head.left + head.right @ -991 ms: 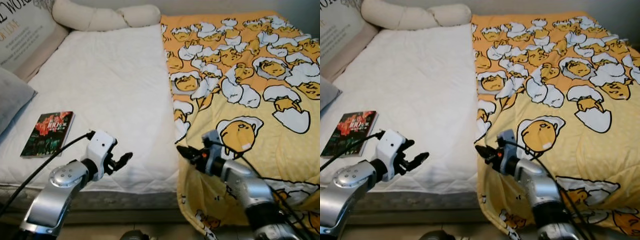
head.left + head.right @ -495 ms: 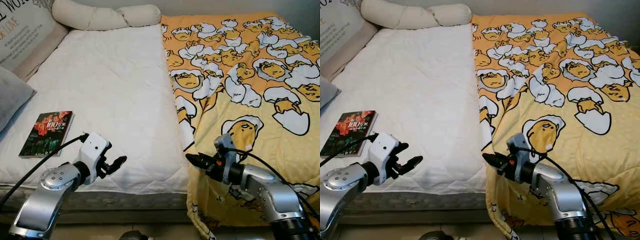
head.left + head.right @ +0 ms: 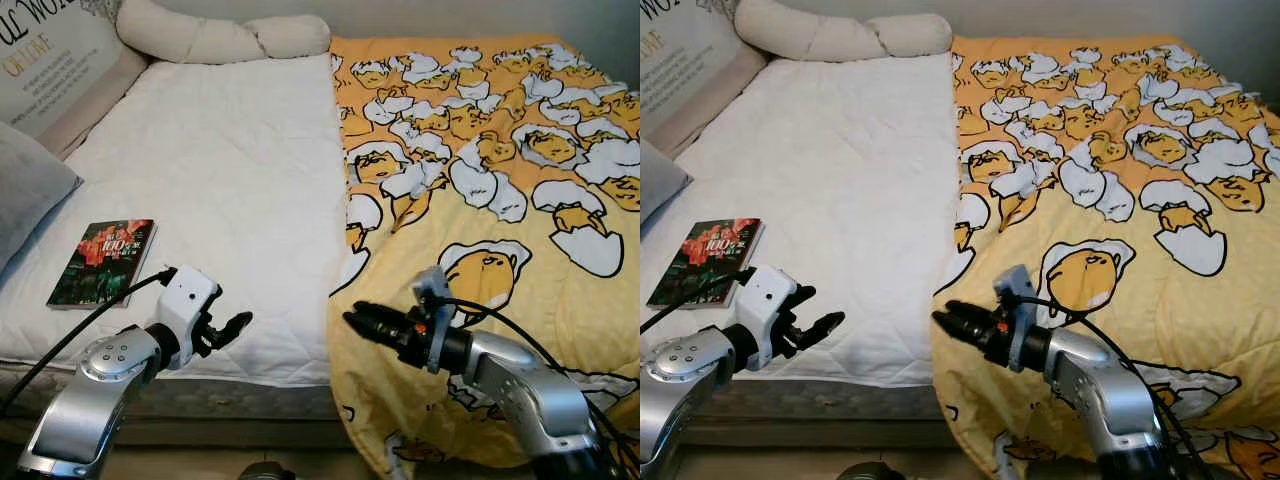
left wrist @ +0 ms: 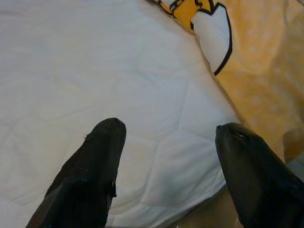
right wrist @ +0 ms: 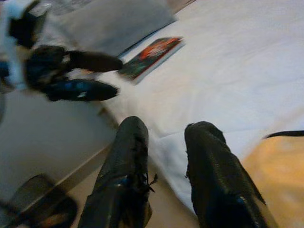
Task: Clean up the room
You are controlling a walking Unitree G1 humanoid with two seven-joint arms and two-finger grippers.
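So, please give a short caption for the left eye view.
Both grippers, left and right, hover at the bed edge beside the yellow blanket.

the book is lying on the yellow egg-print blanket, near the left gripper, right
Not quite: the book lies on the white mattress cover, not on the yellow blanket, as the left eye view shows. It is indeed near the left gripper.
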